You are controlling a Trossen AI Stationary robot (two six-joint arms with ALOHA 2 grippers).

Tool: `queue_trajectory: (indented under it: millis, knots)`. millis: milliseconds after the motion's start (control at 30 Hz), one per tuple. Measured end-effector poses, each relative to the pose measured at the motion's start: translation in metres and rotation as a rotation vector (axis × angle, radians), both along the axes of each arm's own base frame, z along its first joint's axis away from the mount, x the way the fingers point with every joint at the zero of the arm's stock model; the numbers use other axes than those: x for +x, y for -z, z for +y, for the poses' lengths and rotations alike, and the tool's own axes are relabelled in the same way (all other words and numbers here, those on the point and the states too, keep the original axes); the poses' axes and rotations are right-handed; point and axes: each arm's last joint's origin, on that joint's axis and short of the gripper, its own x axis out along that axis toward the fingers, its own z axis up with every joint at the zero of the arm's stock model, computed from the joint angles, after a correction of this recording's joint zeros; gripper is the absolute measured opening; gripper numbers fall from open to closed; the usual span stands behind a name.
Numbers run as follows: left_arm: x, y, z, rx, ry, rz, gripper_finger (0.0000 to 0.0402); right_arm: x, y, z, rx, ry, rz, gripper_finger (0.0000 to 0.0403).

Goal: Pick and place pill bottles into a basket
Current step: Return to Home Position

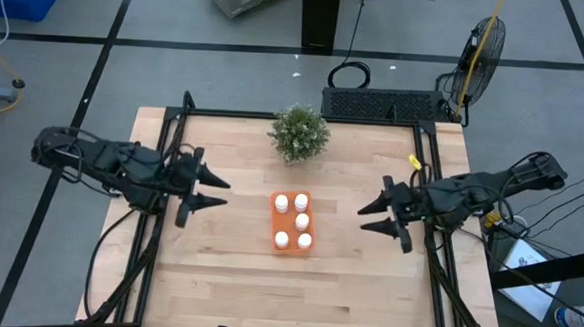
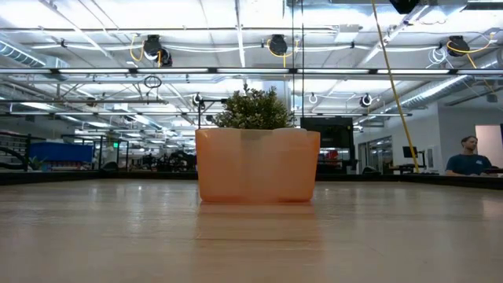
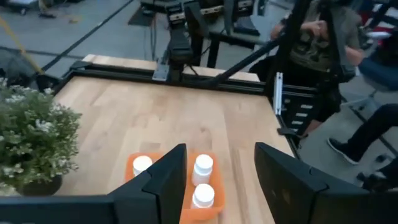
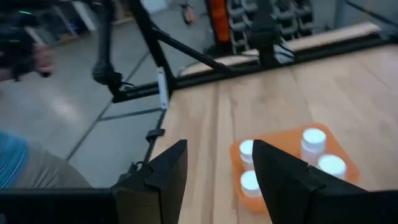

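The orange tray [image 1: 273, 221] lies flat in the middle of the table. Several white pill bottles [image 1: 303, 221] stand upright inside it on their bases. The tray's side wall fills the middle of the low view [image 2: 258, 165]. My left gripper [image 1: 215, 192] hovers open and empty to the left of the tray, pointing at it. My right gripper [image 1: 367, 216] hovers open and empty to the right of the tray, also pointing at it. The left wrist view shows the tray [image 3: 219, 209] and bottles [image 3: 203, 165] past its gripper [image 3: 221, 180]. The right wrist view shows the tray [image 4: 287, 139] and bottles [image 4: 314, 140] past its gripper [image 4: 217, 174].
A bushy green potted plant [image 1: 299, 133] stands just beyond the tray, toward the table's far edge. Black frame rails [image 1: 158, 227] run along the table's left and right sides. People [image 3: 323, 37] are in the room beyond the table. Bare wood [image 1: 295, 294] lies near the front edge.
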Motion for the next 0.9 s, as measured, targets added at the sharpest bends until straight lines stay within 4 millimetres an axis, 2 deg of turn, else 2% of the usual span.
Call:
queue_trajectory:
  millis: [167, 333, 600, 900]
  knots:
    - [-0.019, 0.03, 0.001, -0.011, 0.036, -0.097, 0.0196, -0.013, 0.024, 0.005, -0.024, -0.113, -0.061, 0.0176]
    - [-0.037, 0.057, 0.007, 0.048, 0.026, -0.117, 0.0206, -0.028, 0.049, 0.001, 0.02, -0.121, -0.113, 0.0172]
    - [-0.052, 0.085, 0.017, 0.101, -0.07, -0.078, 0.0205, -0.05, 0.081, -0.009, 0.044, -0.115, -0.164, 0.0177]
    - [-0.064, 0.105, 0.022, 0.085, -0.063, -0.092, 0.0188, -0.059, 0.106, -0.013, 0.078, -0.115, -0.24, 0.0172]
